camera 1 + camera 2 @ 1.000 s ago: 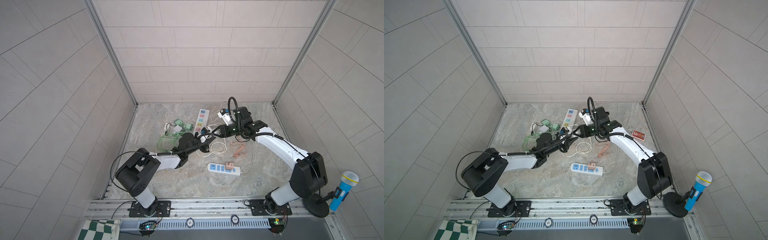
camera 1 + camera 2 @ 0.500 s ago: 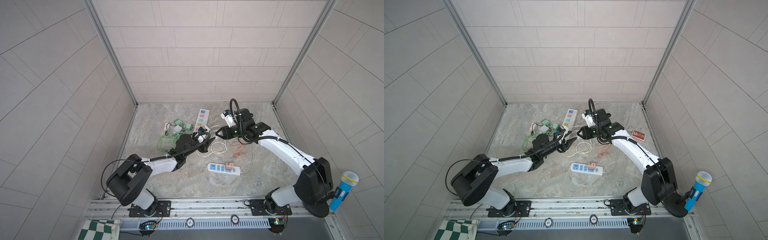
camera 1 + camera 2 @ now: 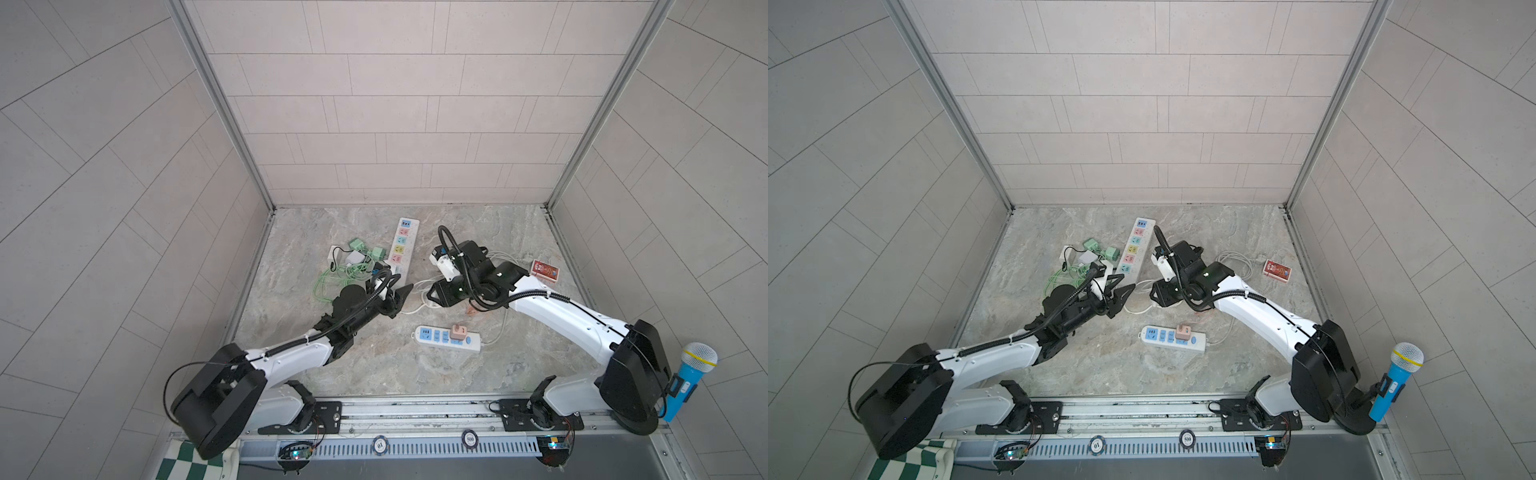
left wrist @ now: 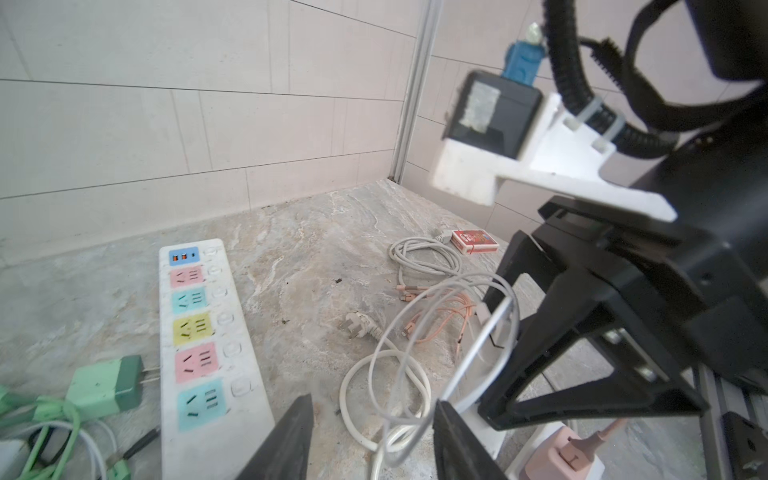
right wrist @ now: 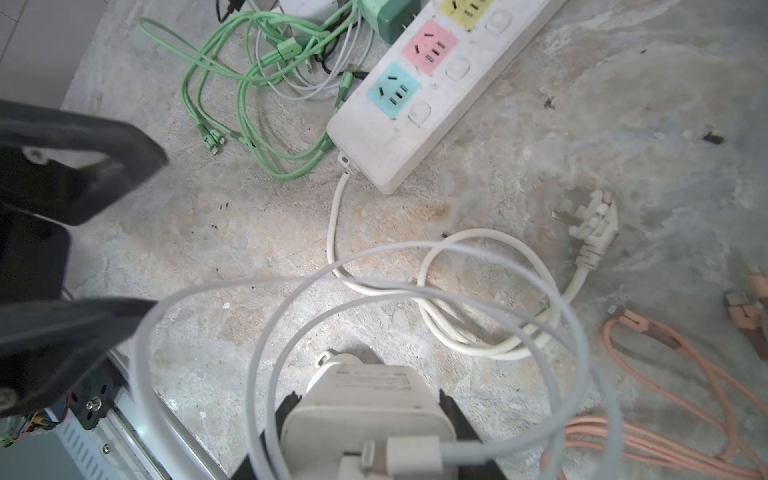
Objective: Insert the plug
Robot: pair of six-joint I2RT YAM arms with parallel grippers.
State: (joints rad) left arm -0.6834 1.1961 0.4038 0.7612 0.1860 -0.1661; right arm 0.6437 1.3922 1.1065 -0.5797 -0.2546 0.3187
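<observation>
While the right gripper [image 5: 368, 405] clamps the white plug [image 5: 365, 386], the left gripper [image 4: 372, 403] gapes empty — the plug's cable [image 4: 478, 353] seemingly just beside.

You are seeing the long power strip [image 3: 402, 245] lying toward the tabletop's [image 3: 498, 374] back edge, a cable tangle [image 3: 336, 278] sitting just left of it, the short power strip [image 3: 430, 334] lying nearer the front, and a card box [image 3: 545, 271] resting by the right edge.

**Fig.** The left arm [image 3: 291, 357] and right arm [image 3: 569, 320] are wearing white moulded shells between black joint housings [image 3: 216, 399]. Black corrugated conduit [image 4: 569, 79] is running, zip-tied, over a white camera bracket [image 4: 552, 162]. The left gripper [image 4: 372, 403] is ending in black wedge-shaped fingers [image 4: 291, 440].
</observation>
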